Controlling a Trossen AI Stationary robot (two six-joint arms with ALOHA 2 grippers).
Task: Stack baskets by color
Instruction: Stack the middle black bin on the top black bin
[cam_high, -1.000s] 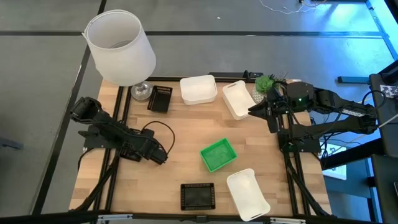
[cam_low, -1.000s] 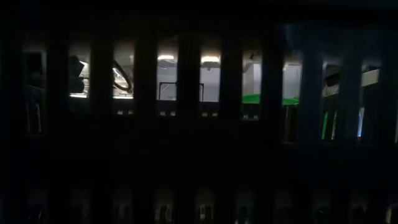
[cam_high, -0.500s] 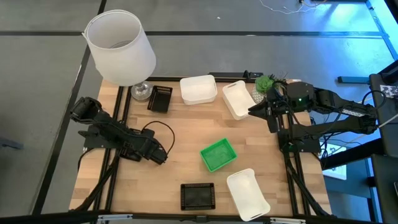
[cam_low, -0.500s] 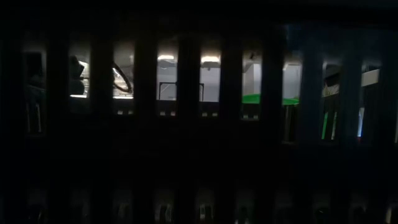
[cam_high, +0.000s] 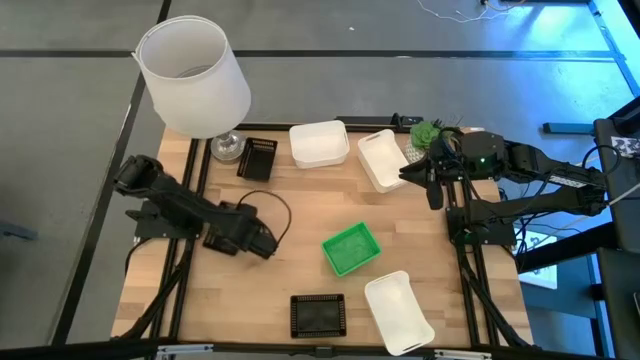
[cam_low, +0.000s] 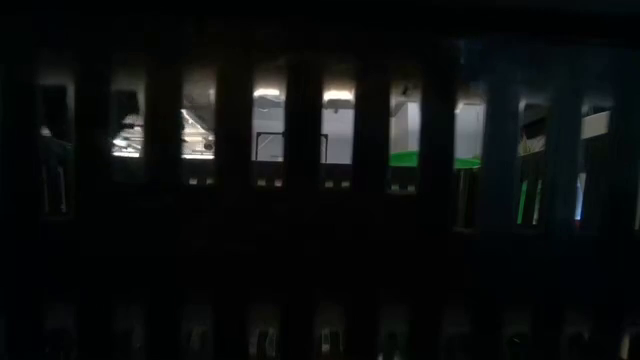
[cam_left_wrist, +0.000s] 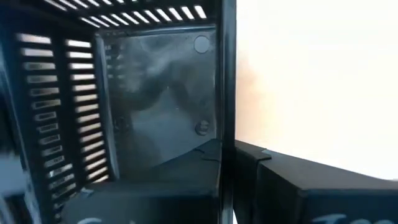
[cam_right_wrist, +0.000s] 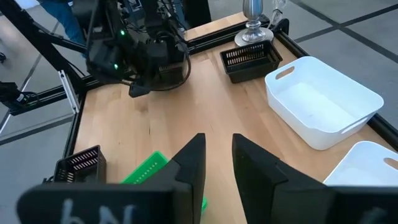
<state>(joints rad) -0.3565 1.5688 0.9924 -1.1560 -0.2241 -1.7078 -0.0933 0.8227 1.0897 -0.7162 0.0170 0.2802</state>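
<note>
3 white baskets, 3 black baskets, 1 green basket.

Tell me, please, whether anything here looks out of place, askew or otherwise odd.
The low view is almost wholly blocked by dark slats, probably the black mesh basket at the table's front edge, which seems to sit right before that camera. Nothing looks spilled or damaged.

A pale wooden worktop framed by black rails stands on a grey floor crossed by dark seams. A large white lampshade rises at its far left corner, and bluish light falls over the floor's far right.
</note>
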